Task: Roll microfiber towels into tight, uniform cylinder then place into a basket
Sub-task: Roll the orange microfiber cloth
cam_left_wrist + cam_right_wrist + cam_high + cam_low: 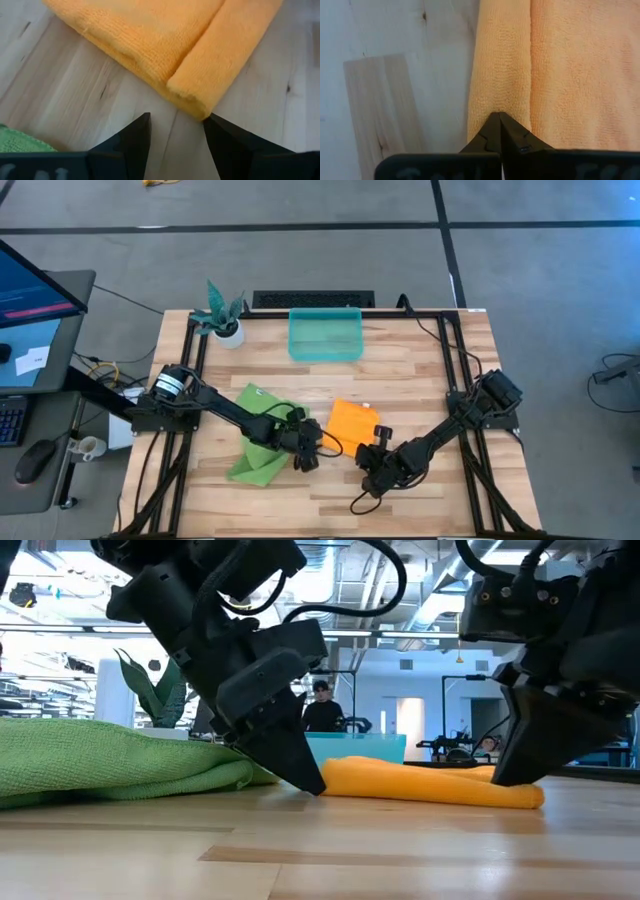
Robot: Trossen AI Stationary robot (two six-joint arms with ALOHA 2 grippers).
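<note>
The orange-yellow microfiber towel (350, 420) lies flat at the table's middle, its near edge turned over into a thick fold (220, 55). My left gripper (177, 125) stands open, tips on the wood, just short of the fold's left corner (196, 102). Whether it touches the corner I cannot tell. My right gripper (497, 117) is shut, with its tips on the fold toward its right end. The lime green towel (262, 448) lies crumpled under my left arm. The teal basket (325, 335) stands at the far middle. My right gripper presses its shut fingertips (492, 127) onto the orange towel's folded-over near edge (495, 100), toward its right end. The fingers slant down from the table's near right. The fold lies on the table under the tips (520, 778).
A small white pot with a teal plant (228, 328) stands at the far left, beside the basket. Bare wood (430, 370) lies between the orange towel and the basket and along the near edge. The green towel lies close to the orange towel's left.
</note>
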